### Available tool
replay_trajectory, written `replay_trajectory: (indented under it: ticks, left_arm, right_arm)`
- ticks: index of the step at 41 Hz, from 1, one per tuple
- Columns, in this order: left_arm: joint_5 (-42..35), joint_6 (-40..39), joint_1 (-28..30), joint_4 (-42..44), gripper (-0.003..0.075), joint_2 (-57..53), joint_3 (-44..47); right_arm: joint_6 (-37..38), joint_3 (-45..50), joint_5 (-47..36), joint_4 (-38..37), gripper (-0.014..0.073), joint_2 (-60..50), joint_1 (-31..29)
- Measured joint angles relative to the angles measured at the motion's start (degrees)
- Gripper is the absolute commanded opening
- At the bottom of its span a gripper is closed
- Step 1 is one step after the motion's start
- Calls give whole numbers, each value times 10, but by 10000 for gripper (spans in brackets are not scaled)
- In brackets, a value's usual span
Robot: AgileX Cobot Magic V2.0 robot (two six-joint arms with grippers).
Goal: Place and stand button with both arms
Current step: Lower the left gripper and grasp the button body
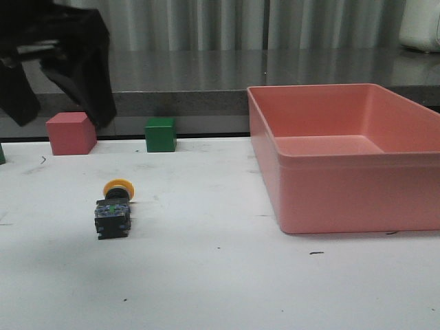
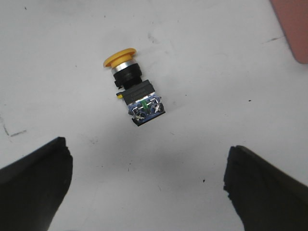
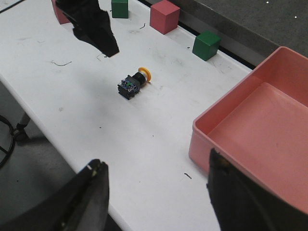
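Observation:
The button point(image 1: 115, 208) lies on its side on the white table, its yellow cap pointing toward the back and its dark blocky base toward the front. It also shows in the left wrist view point(image 2: 134, 94) and the right wrist view point(image 3: 133, 83). My left gripper point(image 1: 63, 113) hangs open and empty above the table at the far left, in front of and above the button; in its own view the left gripper point(image 2: 145, 150) has wide-apart fingers with the button ahead of them. My right gripper point(image 3: 156, 162) is open and empty, high over the table's front edge, far from the button.
A large pink bin point(image 1: 330, 199) stands on the right. A red cube point(image 1: 71, 133) and a green cube point(image 1: 160, 134) sit along the table's back edge. Another green block point(image 1: 1, 152) peeks in at the far left. The table's front edge point(image 3: 72, 159) drops to the floor.

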Motion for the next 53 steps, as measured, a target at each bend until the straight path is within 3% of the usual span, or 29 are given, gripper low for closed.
replay_trajectory:
  ticks: [23, 53]
  left_arm:
    - [18, -120, 11, 13, 618, 229, -117]
    - [-42, -160, 22, 25, 617, 290, -132]
  right_arm:
    - [0, 0, 0, 0, 467, 0, 0]
    - [0, 0, 0, 0, 467, 0, 0]
